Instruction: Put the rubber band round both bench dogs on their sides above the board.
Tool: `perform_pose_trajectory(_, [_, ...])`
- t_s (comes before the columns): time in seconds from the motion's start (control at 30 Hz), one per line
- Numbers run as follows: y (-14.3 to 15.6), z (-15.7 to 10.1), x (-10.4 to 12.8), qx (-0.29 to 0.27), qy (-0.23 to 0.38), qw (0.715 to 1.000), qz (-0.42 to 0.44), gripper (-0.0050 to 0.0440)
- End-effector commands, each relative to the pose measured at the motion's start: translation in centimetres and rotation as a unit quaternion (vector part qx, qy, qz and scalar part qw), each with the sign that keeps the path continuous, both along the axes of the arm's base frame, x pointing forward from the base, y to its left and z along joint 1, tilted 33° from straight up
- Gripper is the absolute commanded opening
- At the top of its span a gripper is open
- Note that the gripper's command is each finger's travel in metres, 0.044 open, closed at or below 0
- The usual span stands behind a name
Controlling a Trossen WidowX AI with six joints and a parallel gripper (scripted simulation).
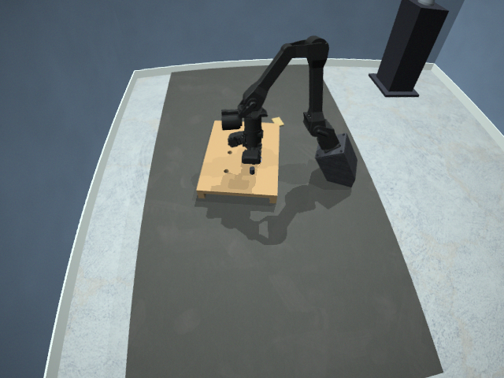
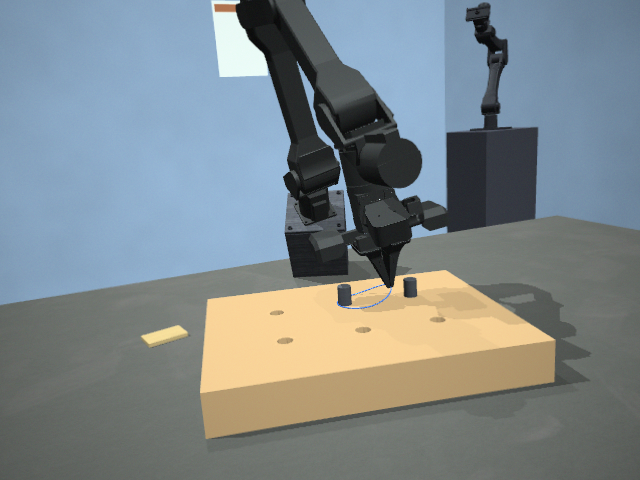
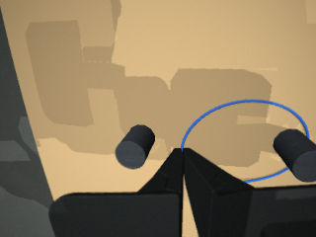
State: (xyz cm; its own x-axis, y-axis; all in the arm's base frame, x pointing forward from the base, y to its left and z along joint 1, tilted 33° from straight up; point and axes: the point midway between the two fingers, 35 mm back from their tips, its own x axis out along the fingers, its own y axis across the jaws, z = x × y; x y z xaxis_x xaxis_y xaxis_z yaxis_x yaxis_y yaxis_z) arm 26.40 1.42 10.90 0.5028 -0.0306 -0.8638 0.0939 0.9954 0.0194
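The claw (image 2: 388, 283) pinched the thin blue rubber band (image 2: 361, 306), its loop stretched round one dark bench dog (image 2: 344, 294), short of the other (image 2: 409, 286), near the tan board's (image 2: 361, 361) far edge.

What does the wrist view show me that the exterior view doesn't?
Only wrist: the band's loop seen from above, wide open, its end running right into the shut gripper.
Only exterior: the whole board lying flat, four open holes, a tan block on the table, and the arm.
Both: the band goes round one dog; the other dog is outside it.
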Motion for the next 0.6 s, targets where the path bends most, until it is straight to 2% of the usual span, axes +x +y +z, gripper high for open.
perform_pose_trajectory(0.0, [-0.1,1.3,-0.2,0.032,-0.016,0.999,0.02,-0.005])
perform_pose_trajectory(0.33, [-0.1,2.5,-0.8,0.071,-0.033,0.996,0.048,-0.005])
perform_pose_trajectory(0.57, [0.3,2.4,-0.7,0.071,-0.032,0.996,0.047,-0.005])
